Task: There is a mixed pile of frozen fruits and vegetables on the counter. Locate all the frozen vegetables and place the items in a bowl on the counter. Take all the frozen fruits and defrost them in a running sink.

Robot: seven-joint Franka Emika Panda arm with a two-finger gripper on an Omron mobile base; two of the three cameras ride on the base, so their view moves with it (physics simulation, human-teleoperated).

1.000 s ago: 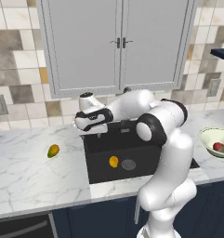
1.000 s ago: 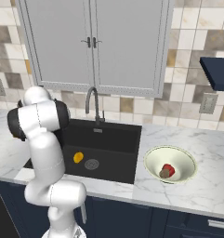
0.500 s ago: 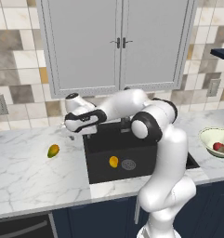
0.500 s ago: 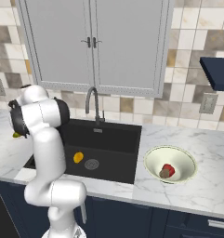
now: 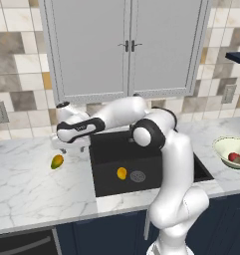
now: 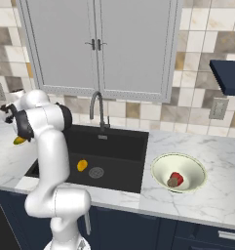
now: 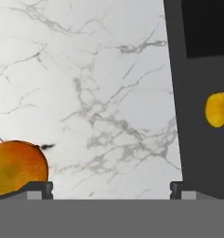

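Note:
One yellow-orange frozen fruit lies on the white marble counter left of the black sink. My gripper hangs open just above and right of it, holding nothing. In the hand view that fruit sits by the left fingertip, outside the gap of the gripper. A second fruit rests on the sink floor near the drain. The pale bowl at right holds the red vegetable and the grey-brown one.
A dark gooseneck faucet rises behind the sink. Grey wall cabinets hang above the tiled backsplash. Bare marble stretches left of the basin wall. A dark shelf corner juts in at upper right.
The arm has swung left from over the sink to above the counter beside the fruit lying there. The jaws stayed open and nothing else moved.

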